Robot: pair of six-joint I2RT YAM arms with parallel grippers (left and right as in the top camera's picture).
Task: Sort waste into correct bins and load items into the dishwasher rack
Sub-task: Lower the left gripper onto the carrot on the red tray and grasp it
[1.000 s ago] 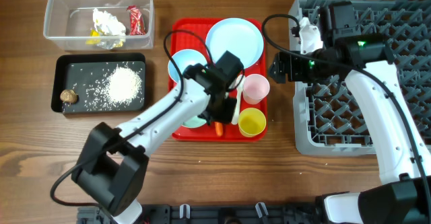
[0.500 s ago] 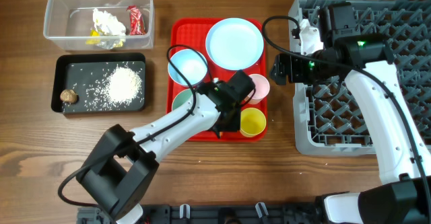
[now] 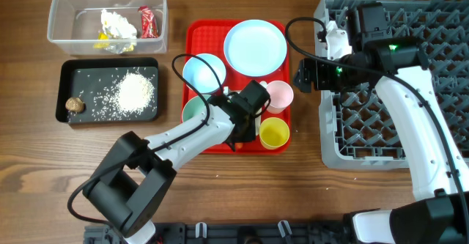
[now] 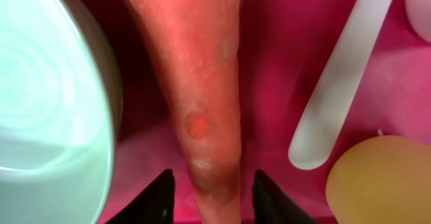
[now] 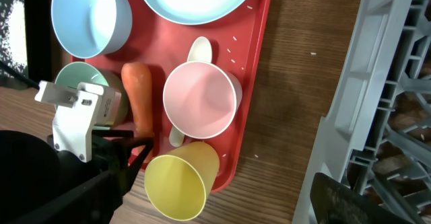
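Observation:
The orange carrot (image 4: 195, 69) lies on the red serving tray (image 3: 198, 31) between a pale green-blue bowl (image 3: 193, 112) and the white spoon (image 4: 343, 69). My left gripper (image 3: 240, 135) is low over it, and its open jaws (image 4: 214, 197) straddle the carrot's narrow end. My right gripper (image 3: 304, 74) is open and empty, hovering between the tray and the grey dishwasher rack (image 3: 410, 24). The tray also holds the pale blue plate (image 3: 255, 47), a blue bowl (image 3: 203, 72), the pink cup (image 3: 279, 95) and the yellow cup (image 3: 274, 132).
The clear tub (image 3: 66, 31) at the back left holds white tissue (image 3: 117, 24), a red wrapper (image 3: 149, 22) and a yellow wrapper (image 3: 110, 46). The black tray (image 3: 69, 72) in front of it holds rice (image 3: 135, 92) and a brown lump (image 3: 74, 105).
My left gripper has come almost straight down over the front of the red tray, around the carrot. The right arm has not moved.

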